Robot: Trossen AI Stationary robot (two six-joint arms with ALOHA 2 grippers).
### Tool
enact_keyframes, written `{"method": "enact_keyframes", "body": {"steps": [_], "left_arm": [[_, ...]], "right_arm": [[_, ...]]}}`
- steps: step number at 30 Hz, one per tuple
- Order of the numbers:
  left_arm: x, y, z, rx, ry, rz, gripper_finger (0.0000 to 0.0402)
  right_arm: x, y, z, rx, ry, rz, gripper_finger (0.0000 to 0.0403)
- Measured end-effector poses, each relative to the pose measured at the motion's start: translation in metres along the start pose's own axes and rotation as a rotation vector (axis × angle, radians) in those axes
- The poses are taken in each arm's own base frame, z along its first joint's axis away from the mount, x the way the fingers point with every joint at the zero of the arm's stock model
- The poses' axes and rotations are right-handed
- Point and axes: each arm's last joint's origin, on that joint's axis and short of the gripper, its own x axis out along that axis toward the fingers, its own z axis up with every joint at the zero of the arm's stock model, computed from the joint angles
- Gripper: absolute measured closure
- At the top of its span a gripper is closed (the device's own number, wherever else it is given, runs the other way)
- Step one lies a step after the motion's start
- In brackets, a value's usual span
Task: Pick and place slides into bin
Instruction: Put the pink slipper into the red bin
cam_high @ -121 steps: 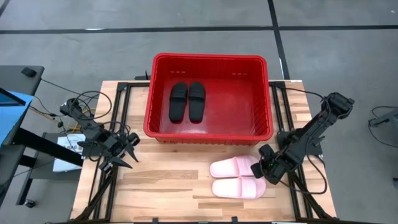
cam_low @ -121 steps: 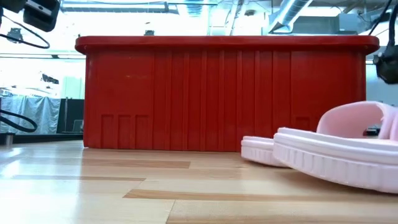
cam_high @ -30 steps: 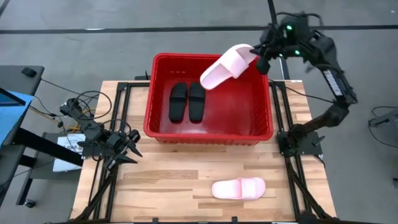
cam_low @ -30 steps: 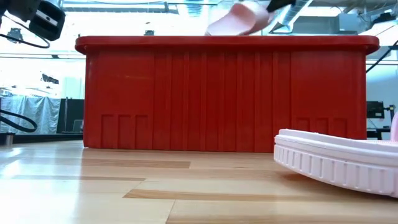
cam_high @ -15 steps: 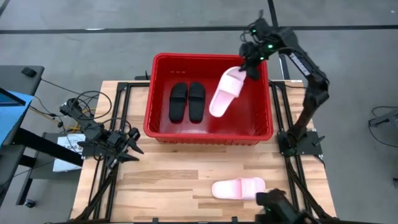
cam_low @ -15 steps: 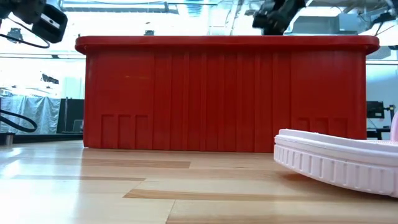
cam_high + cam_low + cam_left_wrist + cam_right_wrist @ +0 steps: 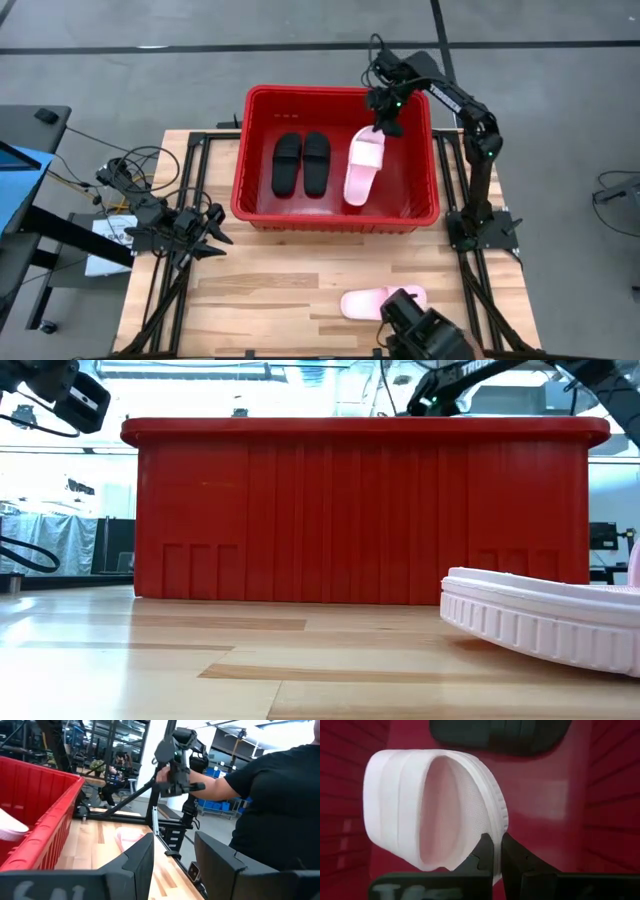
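My right gripper [image 7: 381, 128] pinches the edge of one pale pink slide [image 7: 362, 166] inside the red bin [image 7: 252, 150], near its right wall, beside the two black slides [image 7: 301, 163]. The thin grip may slip, so the slide could land on the black pair. The second pink slide [image 7: 366, 302] lies near the table's front edge, partly covered by a black device in a person's hand [image 7: 425, 328]; collision risk there. My left gripper [image 7: 208, 240] waits at the left edge, fingers apart.

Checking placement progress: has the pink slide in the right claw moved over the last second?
Yes. The pink slide, held at the bin's far rim a second ago, now sits lower inside, beside the black slides, the right claw still on it.
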Motion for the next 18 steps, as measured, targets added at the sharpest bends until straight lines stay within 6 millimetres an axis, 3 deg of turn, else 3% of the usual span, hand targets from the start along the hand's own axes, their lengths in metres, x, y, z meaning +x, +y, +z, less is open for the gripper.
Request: {"method": "enact_keyframes", "body": {"steps": [10, 18], "left_arm": [[0.0, 0.001, 0.0, -0.006, -0.005, 0.024, 0.0269], [0.0, 0.001, 0.0, -0.019, -0.005, 0.025, 0.0269]], "right_arm": [[0.041, -0.014, 0.008, -0.065, 0.043, 0.064, 0.0402], [0.063, -0.019, 0.015, -0.103, 0.063, 0.061, 0.0402]]}}
